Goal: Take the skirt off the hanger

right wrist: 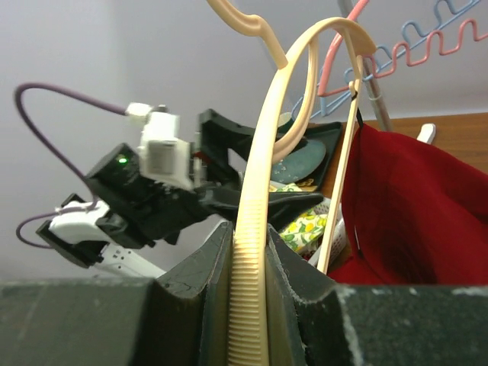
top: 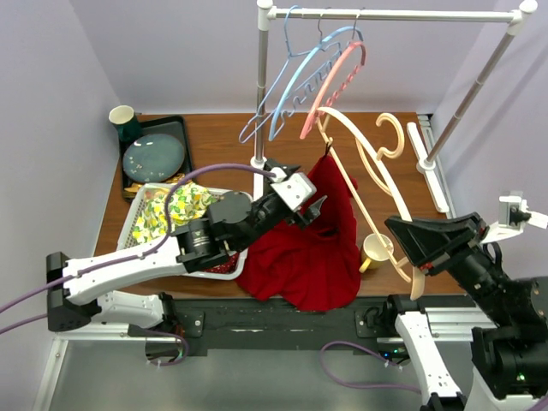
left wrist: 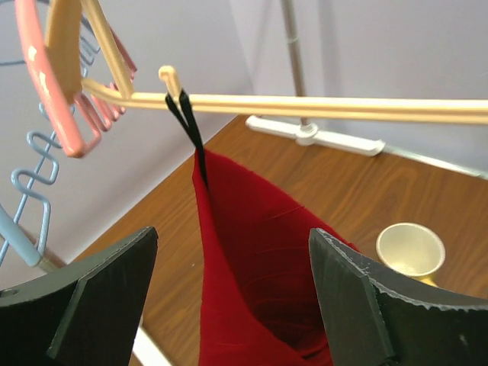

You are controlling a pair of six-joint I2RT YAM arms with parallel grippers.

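Wooden table (top: 214,141) bears the red skirt (top: 312,248), heaped at five o'clock of its middle and hung by a black loop (left wrist: 187,122) from the cream hanger (left wrist: 343,107). With my left gripper (left wrist: 232,267) spread wide astride the cloth, I'd pinch just under that loop and lift it over the hanger's tip while my right gripper (right wrist: 250,259), at three o'clock, clamps the hanger.

**No legible writing in any view**

No word, number, brand or sign can be read in the three views. The red skirt (top: 308,257) shows plain cloth with no label visible, and the cream hanger (left wrist: 305,104) carries no readable mark. The patterned cloth (top: 171,210) in the white tray (top: 130,231) bears a yellow-and-green print (shapes only, no letters that can be made out).
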